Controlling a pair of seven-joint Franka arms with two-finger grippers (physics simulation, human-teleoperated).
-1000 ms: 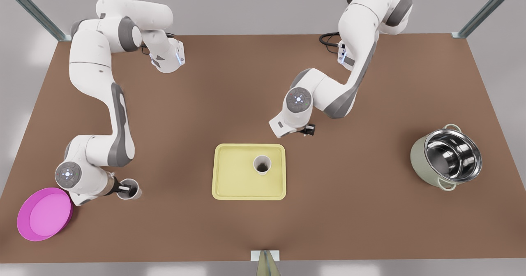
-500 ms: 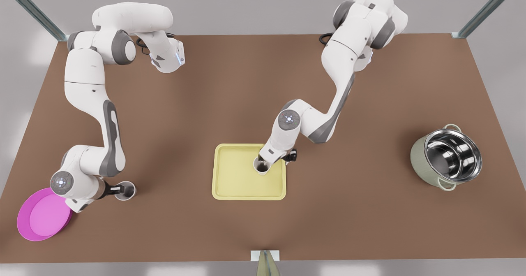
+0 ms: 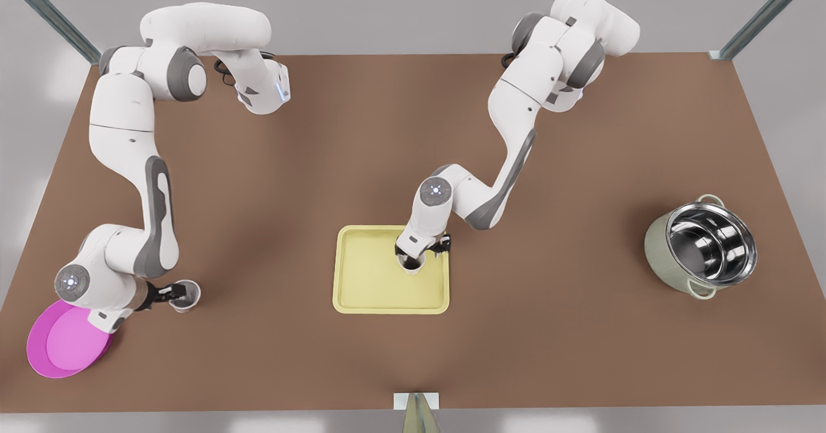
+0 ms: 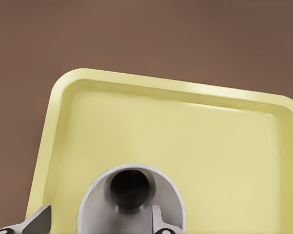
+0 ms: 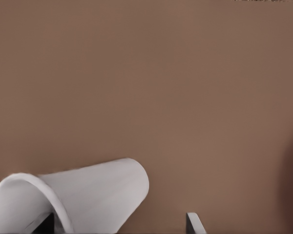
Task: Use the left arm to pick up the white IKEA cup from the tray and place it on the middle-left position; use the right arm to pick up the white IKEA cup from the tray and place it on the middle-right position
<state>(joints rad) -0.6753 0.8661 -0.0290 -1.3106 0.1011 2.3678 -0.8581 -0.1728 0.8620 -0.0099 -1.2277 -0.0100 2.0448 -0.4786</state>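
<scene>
Front view: white cup [image 3: 413, 265] stands on the tray [image 3: 361, 291], and the left gripper [image 3: 419, 254] has dropped onto it, jaws parted astride its wall, unclosed. Right gripper [image 3: 169, 293] has drifted with the other cup [image 3: 186, 294] toward the magenta plate [image 3: 61, 346], so it's off target; its jaws are open, one finger inside the cup

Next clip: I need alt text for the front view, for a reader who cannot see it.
Seen from above on a brown table, the left end effector reaches into a white cup on a yellow tray. At the front view's left, the right end effector has its jaws open, one finger inside another cup beside a magenta plate; a steel pot sits far right.
</scene>
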